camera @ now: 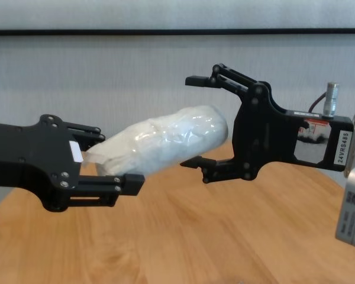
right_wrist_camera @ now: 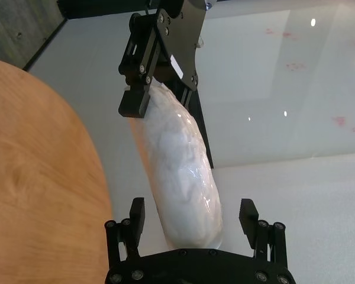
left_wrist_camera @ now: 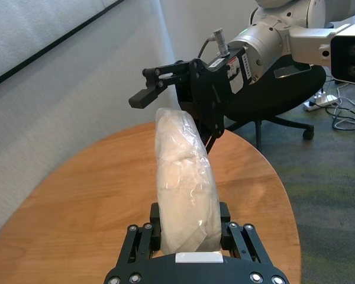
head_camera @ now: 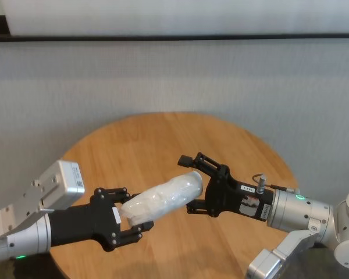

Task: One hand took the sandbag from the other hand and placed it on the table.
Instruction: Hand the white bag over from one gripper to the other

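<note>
The sandbag (head_camera: 163, 197) is a white bag in clear plastic, held tilted above the round wooden table (head_camera: 163, 139). My left gripper (head_camera: 131, 212), all black with a white sticker, is shut on the bag's near end (left_wrist_camera: 186, 201). My right gripper (head_camera: 189, 185), the claw with the labelled plate (camera: 337, 148), is open, with its curved fingers above and below the bag's other end. In the right wrist view its fingers (right_wrist_camera: 136, 216) stand apart from the sandbag (right_wrist_camera: 180, 165) on both sides. The chest view shows the sandbag (camera: 165, 139) spanning both grippers.
A grey wall (head_camera: 174, 81) runs behind the table. An office chair (left_wrist_camera: 278, 100) and floor cables (left_wrist_camera: 343, 112) lie beyond the table's right edge. Bare tabletop (camera: 195, 236) lies under both grippers.
</note>
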Controlling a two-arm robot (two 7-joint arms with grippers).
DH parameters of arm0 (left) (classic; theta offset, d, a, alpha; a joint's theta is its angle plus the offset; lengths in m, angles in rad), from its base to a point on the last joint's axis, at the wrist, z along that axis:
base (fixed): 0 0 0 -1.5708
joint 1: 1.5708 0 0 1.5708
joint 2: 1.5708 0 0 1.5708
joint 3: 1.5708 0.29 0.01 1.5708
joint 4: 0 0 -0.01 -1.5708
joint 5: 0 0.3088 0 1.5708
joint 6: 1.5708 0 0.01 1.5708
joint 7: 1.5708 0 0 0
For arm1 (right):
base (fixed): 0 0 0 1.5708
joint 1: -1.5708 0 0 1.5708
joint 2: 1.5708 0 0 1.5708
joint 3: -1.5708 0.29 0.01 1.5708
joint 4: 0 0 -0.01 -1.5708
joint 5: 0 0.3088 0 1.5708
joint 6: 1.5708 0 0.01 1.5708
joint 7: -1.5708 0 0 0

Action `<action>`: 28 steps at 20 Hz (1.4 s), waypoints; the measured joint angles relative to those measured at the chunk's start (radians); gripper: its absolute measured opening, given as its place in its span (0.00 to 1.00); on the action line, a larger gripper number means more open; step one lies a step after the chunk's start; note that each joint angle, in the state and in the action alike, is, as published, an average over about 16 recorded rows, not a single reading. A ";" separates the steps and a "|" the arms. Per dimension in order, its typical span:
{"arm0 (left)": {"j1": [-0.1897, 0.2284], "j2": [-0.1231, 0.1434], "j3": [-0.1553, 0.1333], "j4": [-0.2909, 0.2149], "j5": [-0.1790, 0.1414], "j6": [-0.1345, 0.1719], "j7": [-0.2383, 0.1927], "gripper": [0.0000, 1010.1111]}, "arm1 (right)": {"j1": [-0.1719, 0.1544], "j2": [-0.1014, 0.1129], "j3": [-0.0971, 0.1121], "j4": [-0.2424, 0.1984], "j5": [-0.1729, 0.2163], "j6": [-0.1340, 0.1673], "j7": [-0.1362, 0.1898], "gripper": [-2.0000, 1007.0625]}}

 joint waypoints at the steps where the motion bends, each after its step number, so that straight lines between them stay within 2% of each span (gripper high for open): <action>1: 0.000 0.000 0.000 0.000 0.000 0.000 0.000 0.56 | 0.000 0.000 0.000 0.000 0.000 0.000 0.000 0.95; 7: 0.000 0.000 0.000 0.000 0.000 0.000 0.000 0.56 | 0.000 0.000 0.000 0.001 -0.002 -0.001 -0.001 0.84; 21: 0.000 0.000 0.000 0.000 0.000 0.000 0.000 0.56 | 0.000 0.000 0.000 0.001 -0.004 -0.002 -0.002 0.44; 28: 0.000 0.000 0.000 0.000 0.000 0.000 0.000 0.56 | 0.000 0.000 0.000 0.001 -0.004 -0.002 -0.002 0.33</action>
